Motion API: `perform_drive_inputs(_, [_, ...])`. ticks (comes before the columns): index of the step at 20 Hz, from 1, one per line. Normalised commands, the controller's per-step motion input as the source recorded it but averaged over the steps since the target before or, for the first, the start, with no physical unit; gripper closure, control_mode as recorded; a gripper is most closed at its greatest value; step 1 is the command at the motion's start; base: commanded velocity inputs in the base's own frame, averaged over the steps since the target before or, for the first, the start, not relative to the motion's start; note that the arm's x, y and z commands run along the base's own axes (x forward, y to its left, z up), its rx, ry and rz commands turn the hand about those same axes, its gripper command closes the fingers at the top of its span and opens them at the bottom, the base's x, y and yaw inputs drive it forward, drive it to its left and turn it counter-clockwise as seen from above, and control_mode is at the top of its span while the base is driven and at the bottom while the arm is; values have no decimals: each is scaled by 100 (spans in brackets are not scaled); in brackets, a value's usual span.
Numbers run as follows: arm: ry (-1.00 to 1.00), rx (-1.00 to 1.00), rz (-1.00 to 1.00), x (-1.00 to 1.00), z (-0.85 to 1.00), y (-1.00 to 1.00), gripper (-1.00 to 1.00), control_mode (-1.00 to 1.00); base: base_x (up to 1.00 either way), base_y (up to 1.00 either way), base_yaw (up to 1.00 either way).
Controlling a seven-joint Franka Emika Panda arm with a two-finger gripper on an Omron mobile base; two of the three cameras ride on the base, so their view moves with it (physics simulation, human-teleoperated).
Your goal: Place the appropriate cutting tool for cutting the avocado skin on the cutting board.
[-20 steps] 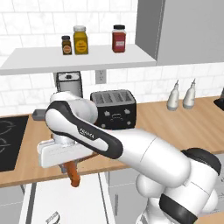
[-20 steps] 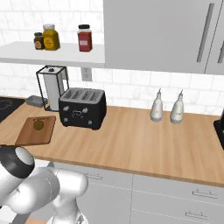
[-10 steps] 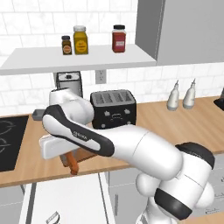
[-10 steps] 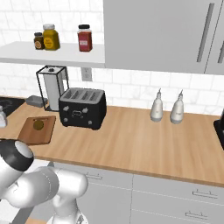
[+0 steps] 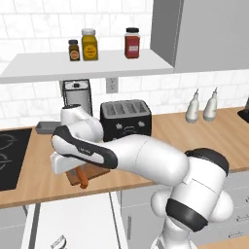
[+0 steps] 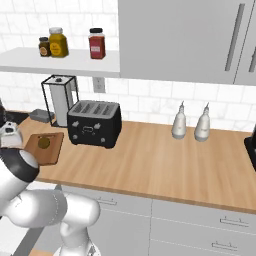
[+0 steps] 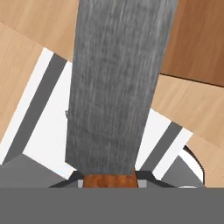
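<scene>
My gripper is shut on the paring knife, whose orange-red handle hangs just over the front edge of the counter. The brown wooden cutting board lies right behind it, mostly hidden by my arm. From the right base view the cutting board shows almost whole, with the small olive-brown avocado on it. In the hand view the dark-grey blade of the knife runs up from my gripper, and a corner of the cutting board lies to its right.
A black toaster stands behind the board, a paper towel holder and a small grey tray to its left. The stove is at far left. Two bottles stand far right. A shelf with jars hangs above.
The arm has lifted the knife from below the counter's front edge up and inward, to the near edge of the cutting board.
</scene>
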Motion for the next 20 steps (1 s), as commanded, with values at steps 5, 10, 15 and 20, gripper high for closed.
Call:
perform_drive_inputs(5, [-1,-3,0,28,-45,3,100,-100,0,0,0])
perform_drive_inputs(10, [-3,-2,0,60,-41,4,100,-100,0,0,0])
perform_drive_inputs(15, [-1,0,0,56,-22,0,100,-100,0,0,0])
perform_drive_inputs(20, [0,-4,0,48,-22,7,100,-100,0,0,0])
